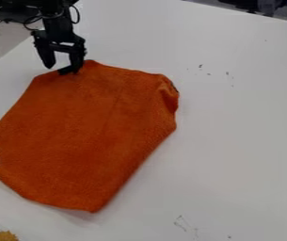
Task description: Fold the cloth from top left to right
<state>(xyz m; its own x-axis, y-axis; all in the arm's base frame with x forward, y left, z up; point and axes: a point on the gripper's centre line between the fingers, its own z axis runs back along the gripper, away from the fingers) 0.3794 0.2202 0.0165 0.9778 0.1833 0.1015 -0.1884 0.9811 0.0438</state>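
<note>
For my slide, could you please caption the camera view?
Open black gripper at the top edge of an orange cloth on a white table.

Arm (48, 5), one, black: set beyond the upper edge of the cloth (89, 132), toward that edge's left part as seen; lower section upright, descending toward the cloth. Wrist (59, 27), one, black: narrow, above the same edge, in line with the part below. Gripper (63, 68), one, black, two-finger: pointing down at the cloth's upper edge, near its upper-left corner. Fingers (47, 54), a pair: spread, a plain gap between them; the left one as seen ends just beside the cloth's edge, the right one overlaps that edge in view, contact uncertain.
</note>
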